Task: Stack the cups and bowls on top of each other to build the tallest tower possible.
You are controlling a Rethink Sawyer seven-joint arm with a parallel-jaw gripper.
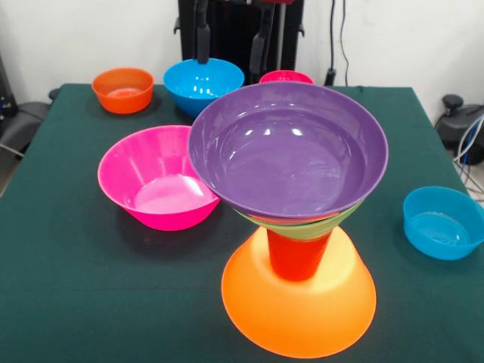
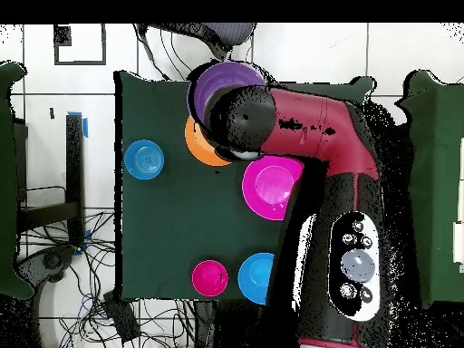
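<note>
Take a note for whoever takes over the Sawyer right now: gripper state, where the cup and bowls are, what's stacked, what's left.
Gripper: open, empty, held high.
Tower: big orange bowl rim down, cup on it, then green bowl, with purple bowl on top, rim up.
Loose on the table: pink bowl, far blue bowl, side blue bowl, small orange bowl, small pinkish-red bowl.
Left: add the loose bowls to the tower.

red arm (image 2: 317,127) reaches over purple bowl (image 2: 217,83) and orange bowl (image 2: 198,145). pink bowl (image 2: 270,186) beside; small blue bowl (image 2: 143,159) well apart.
</note>
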